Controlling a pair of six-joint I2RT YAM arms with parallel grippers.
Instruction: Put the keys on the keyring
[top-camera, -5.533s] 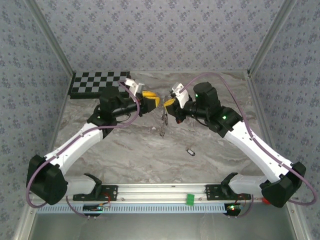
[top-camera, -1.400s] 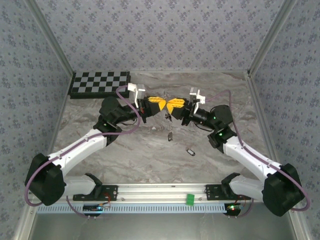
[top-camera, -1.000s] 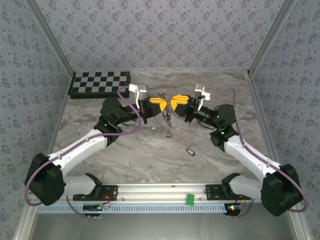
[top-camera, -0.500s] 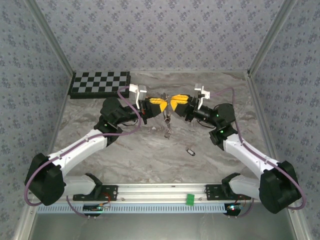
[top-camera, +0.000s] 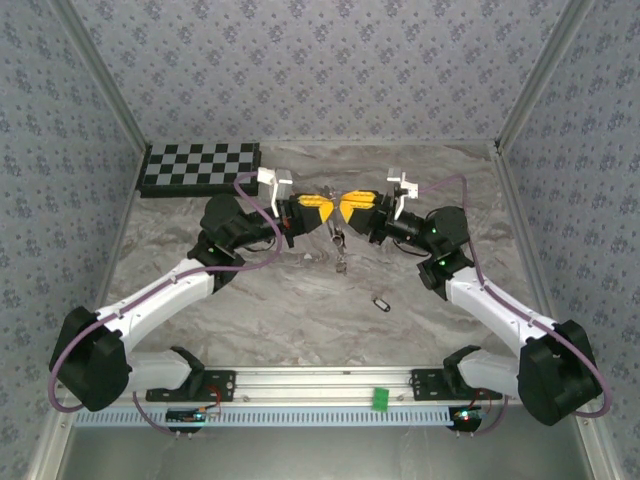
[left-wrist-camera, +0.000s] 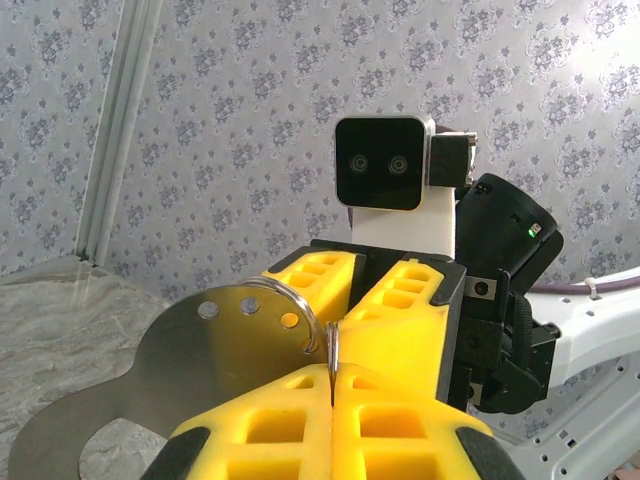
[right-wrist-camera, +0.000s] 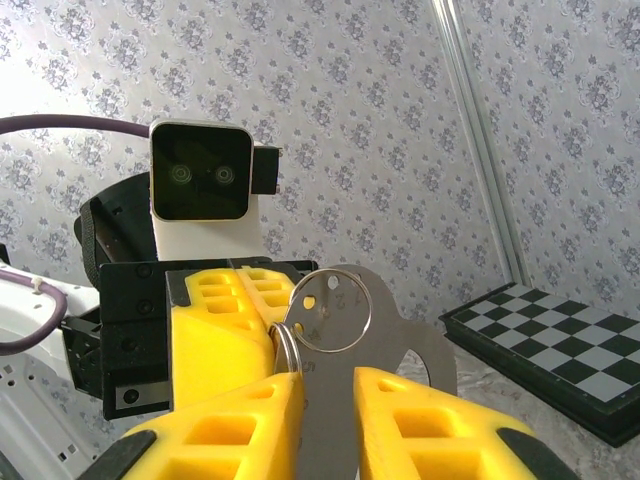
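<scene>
The left arm reaches in from the table's near left corner, elbow bent. Its yellow-fingered left gripper is pressed tight on the thin silvery keyring. A flat grey metal tag dangles mid-table. The right gripper mirrors it, fingers slightly parted around the tag, and I cannot tell whether they grip it. One loose black-headed key lies toward the near edge.

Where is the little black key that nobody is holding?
In the overhead view the loose key lies on the table, right of centre, by itself, nearer the front edge than the right gripper.
</scene>
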